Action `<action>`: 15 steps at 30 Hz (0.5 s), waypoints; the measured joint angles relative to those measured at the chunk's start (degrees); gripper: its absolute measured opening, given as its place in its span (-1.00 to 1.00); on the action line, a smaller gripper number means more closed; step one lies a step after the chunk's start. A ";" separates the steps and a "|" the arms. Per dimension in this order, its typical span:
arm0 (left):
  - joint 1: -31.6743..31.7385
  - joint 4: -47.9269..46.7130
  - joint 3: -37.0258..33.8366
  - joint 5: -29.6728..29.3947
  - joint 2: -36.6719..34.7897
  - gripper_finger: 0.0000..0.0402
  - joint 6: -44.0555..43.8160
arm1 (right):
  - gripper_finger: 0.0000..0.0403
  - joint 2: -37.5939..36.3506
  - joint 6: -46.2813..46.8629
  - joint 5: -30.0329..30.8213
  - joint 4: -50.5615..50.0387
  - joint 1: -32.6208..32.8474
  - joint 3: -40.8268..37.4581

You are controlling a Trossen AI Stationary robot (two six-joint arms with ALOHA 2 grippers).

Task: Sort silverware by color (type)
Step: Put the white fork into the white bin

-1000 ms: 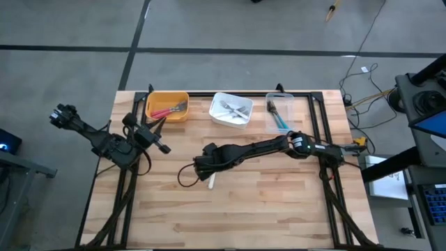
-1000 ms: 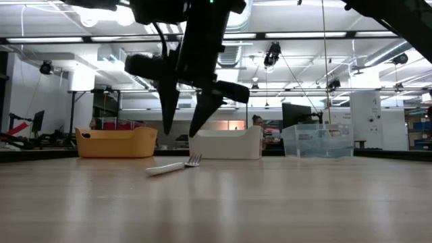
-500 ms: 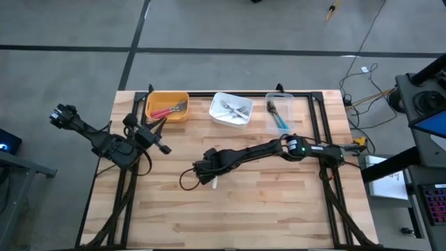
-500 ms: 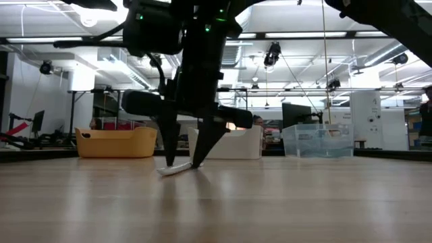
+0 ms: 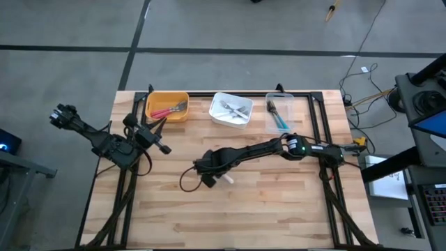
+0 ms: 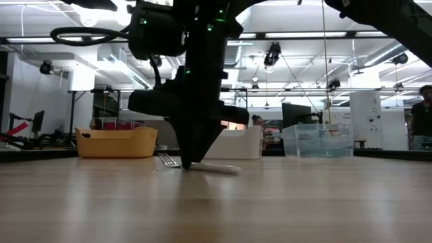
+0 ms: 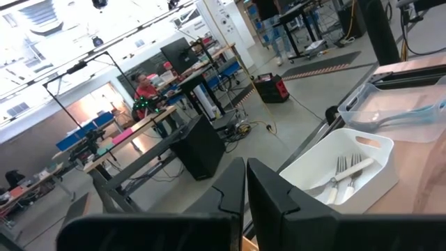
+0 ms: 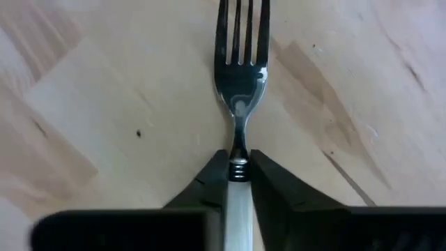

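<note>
A fork with a silver head (image 8: 241, 63) and a white handle (image 5: 226, 179) lies on the wooden table near its middle. My right gripper (image 8: 237, 174) stands over it, pointing down, shut on it. In the low view the head (image 6: 167, 160) sticks out on one side of my right gripper (image 6: 189, 164) and the handle (image 6: 219, 169) on the other. My left gripper (image 5: 162, 148) waits shut and with nothing in it above the table's left part, pointing level toward the bins. My right gripper pinches the fork between its two fingers at the handle's top end (image 8: 237, 189), just behind the metal neck. The fingers (image 8: 209, 183) come from above, pointing steeply down, one on each side of the handle. The fork lies flat on the table.
Three bins stand in a row along the far edge: an orange one (image 5: 167, 106) with red-handled forks, a white one (image 5: 231, 109) with white-handled forks, and a clear one (image 5: 279, 113) with teal-handled forks. Bare wood lies toward the near edge.
My right gripper has come down onto the white-handled fork, rolled about its own axis and shut on it. The fork has turned about on the table: its handle now points toward the table's right edge.
</note>
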 joint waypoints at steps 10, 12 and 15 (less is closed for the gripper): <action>0.00 -0.03 0.00 1.45 0.00 -1.00 -1.54 | -0.90 -2.45 -12.33 -3.00 -4.84 0.56 -0.38; 0.00 -0.04 0.00 3.98 0.00 -1.00 -1.64 | -0.90 -3.68 -16.85 -3.59 -7.30 0.58 -0.57; 0.00 -0.01 0.00 6.55 0.02 -1.00 -1.93 | -0.91 -7.01 -24.20 -3.62 -12.08 0.22 -0.71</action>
